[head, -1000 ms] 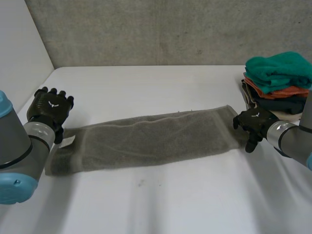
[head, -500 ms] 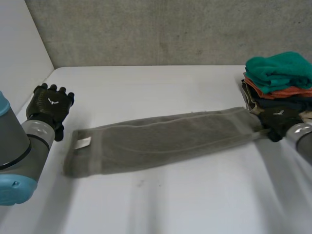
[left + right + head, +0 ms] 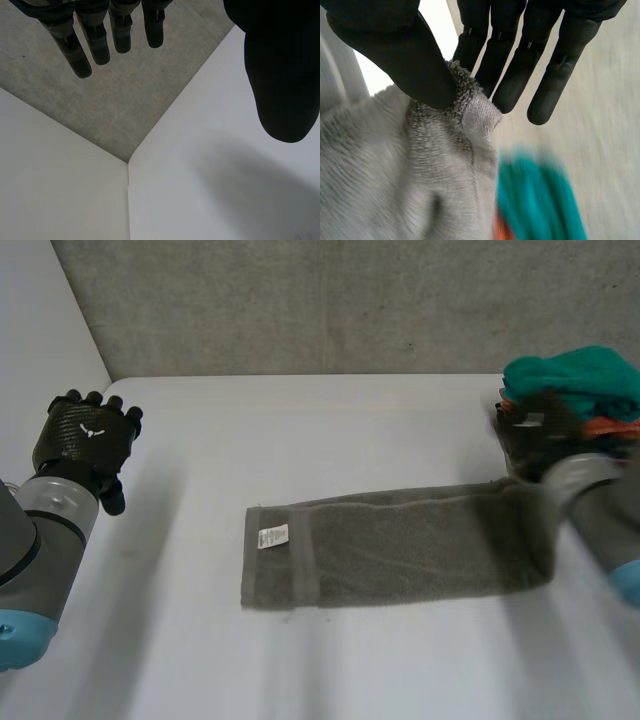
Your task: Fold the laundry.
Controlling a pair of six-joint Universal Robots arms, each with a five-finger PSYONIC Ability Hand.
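Count: 1 grey towel, 1 stack of folded laundry (teal on top), 2 hands. Towel lying long across worktop, white label end near middle, other end up by stack. There right hand pinches towel's corner between thumb and fingers. Over at far side, left hand wide, fingers straight, holding nothing, well apart from towel. Vs 0.5 s back: whole towel dragged right, label end was near left hand.
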